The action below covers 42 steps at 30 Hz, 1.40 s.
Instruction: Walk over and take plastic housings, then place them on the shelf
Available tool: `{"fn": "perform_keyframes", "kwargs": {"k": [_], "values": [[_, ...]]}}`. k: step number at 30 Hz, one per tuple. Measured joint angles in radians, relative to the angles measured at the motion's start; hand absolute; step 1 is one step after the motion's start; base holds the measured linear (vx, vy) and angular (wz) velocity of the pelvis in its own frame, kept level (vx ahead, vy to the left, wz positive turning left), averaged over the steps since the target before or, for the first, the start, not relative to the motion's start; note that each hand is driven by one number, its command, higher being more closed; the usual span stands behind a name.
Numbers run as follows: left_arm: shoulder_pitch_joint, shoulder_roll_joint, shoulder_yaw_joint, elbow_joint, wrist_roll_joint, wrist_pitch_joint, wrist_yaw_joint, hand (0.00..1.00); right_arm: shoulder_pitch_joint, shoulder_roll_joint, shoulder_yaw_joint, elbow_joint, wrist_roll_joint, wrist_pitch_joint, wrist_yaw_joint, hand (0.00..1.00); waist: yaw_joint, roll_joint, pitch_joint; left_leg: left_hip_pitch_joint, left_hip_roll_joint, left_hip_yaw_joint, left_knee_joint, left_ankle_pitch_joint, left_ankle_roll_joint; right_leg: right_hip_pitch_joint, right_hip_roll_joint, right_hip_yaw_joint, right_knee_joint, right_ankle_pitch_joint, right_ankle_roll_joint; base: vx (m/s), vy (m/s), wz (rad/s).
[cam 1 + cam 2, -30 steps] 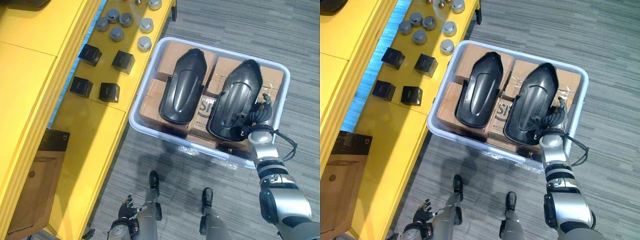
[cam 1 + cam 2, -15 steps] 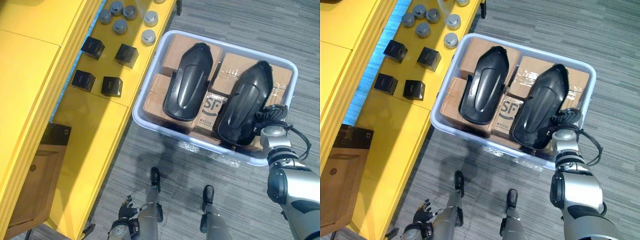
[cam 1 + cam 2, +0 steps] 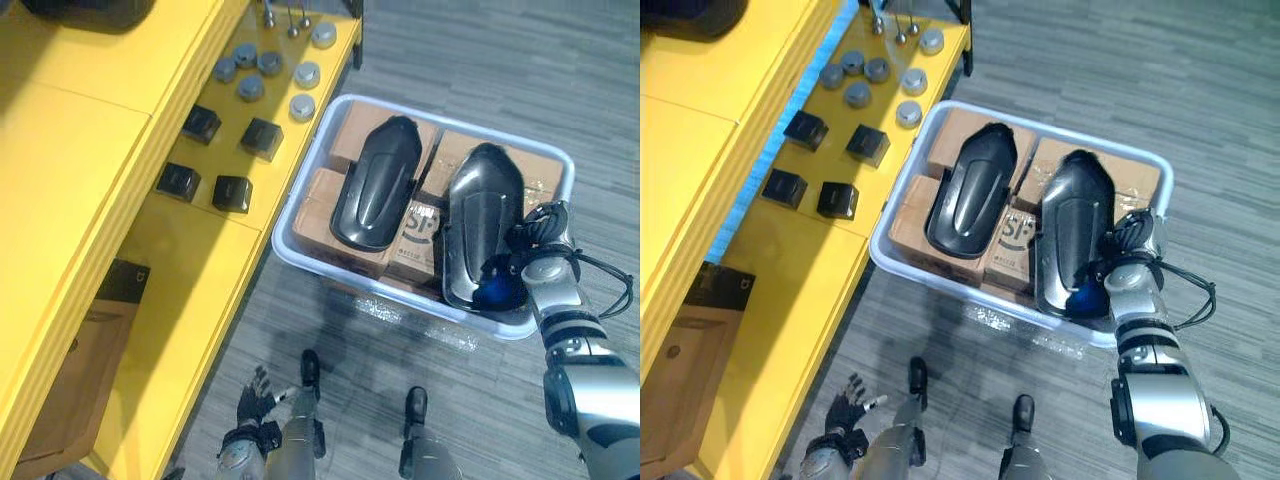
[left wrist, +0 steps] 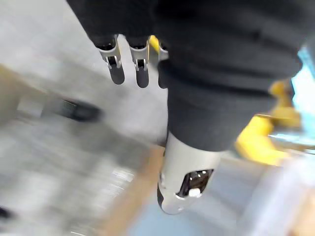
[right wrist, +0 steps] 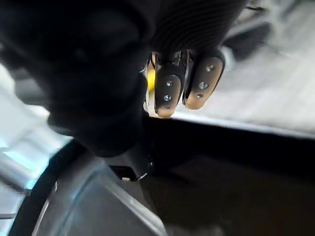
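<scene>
- Left eye view: left hand [image 3: 255, 385] hangs low, fingers spread, empty and rising.
- Right hand [image 3: 537, 232] grips the right housing [image 3: 478, 215] by its edge. The housing has just tipped up at its near end, so the lift looks begun.
- White bin [image 3: 380, 290] holds cardboard boxes [image 3: 318, 205]. The left housing [image 3: 375, 195] lies flat on them.
- Yellow shelf [image 3: 180, 260] stands to the left of the bin.
</scene>
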Motion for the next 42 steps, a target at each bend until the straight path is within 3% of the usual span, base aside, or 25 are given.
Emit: {"fn": "perform_keyframes", "kwargs": {"k": [5,9,12,15,17,20,23,31,42], "values": [[0.057,0.000,0.006,-0.283,0.087,0.014,0.014,0.00,0.144,0.053,0.000,-0.160,-0.092,0.004,0.003,1.00,-0.023,-0.012,-0.094,0.047,-0.011,-0.015,-0.004,-0.009,-0.007,0.067,-0.009,-0.024,-0.018,-0.023,0.002,0.00,0.017,0.12],[0.044,0.001,0.003,-0.343,0.122,0.018,0.019,0.00,0.197,0.100,0.029,-0.202,-0.110,0.003,0.015,1.00,-0.031,-0.031,-0.166,0.071,-0.011,-0.016,-0.001,-0.010,-0.006,0.105,-0.008,-0.029,-0.040,-0.019,-0.003,0.04,0.004,0.03],[0.008,0.000,-0.062,-0.350,0.108,0.018,0.020,0.00,0.199,0.115,0.035,-0.211,-0.111,0.003,0.021,1.00,-0.032,-0.037,-0.211,0.089,-0.010,-0.024,-0.001,-0.009,-0.006,0.141,-0.005,-0.044,-0.062,-0.016,-0.005,0.02,-0.001,0.10],[-0.047,0.000,-0.160,-0.305,0.017,0.015,0.016,0.00,0.199,0.132,0.051,-0.259,-0.111,0.004,0.021,1.00,-0.032,-0.038,-0.254,0.099,0.001,-0.028,-0.003,-0.009,-0.006,0.158,0.002,-0.048,-0.072,-0.011,-0.008,0.00,-0.008,0.03],[-0.112,-0.007,-0.234,-0.166,-0.062,0.016,0.004,0.00,0.194,0.166,0.077,-0.286,-0.111,0.003,0.018,1.00,-0.033,-0.042,-0.281,0.121,0.010,-0.017,-0.005,-0.009,-0.006,0.173,0.009,-0.042,-0.075,-0.006,-0.013,-0.01,-0.010,-0.14],[-0.175,-0.048,-0.272,0.022,-0.201,0.026,-0.010,0.00,0.189,0.219,0.089,-0.288,-0.110,0.004,0.011,1.00,-0.038,-0.048,-0.320,0.131,0.024,-0.009,-0.006,-0.018,-0.017,0.182,0.025,-0.029,-0.107,0.007,-0.023,-0.07,-0.008,-0.16],[-0.203,-0.068,-0.292,0.102,-0.306,0.031,-0.004,0.00,0.179,0.241,0.121,-0.323,-0.109,0.015,-0.001,1.00,-0.042,-0.055,-0.328,0.131,0.036,0.004,-0.006,-0.023,-0.024,0.191,0.039,-0.018,-0.139,0.030,-0.030,-0.05,0.004,-0.17],[-0.269,-0.074,-0.310,0.169,-0.456,0.015,0.026,0.00,0.173,0.327,0.215,-0.365,-0.104,0.014,-0.031,1.00,-0.048,-0.080,-0.371,0.149,0.044,0.039,-0.005,-0.023,-0.026,0.200,0.045,0.012,-0.173,0.055,-0.033,0.00,0.016,-0.13],[-0.382,-0.141,-0.301,0.167,-0.593,-0.089,0.038,0.00,0.220,0.512,0.401,-0.377,-0.024,-0.009,-0.046,1.00,-0.056,-0.090,-0.390,0.171,0.051,0.062,-0.005,-0.028,-0.033,0.214,0.048,0.035,-0.175,0.056,-0.033,0.01,0.015,-0.06]]}}
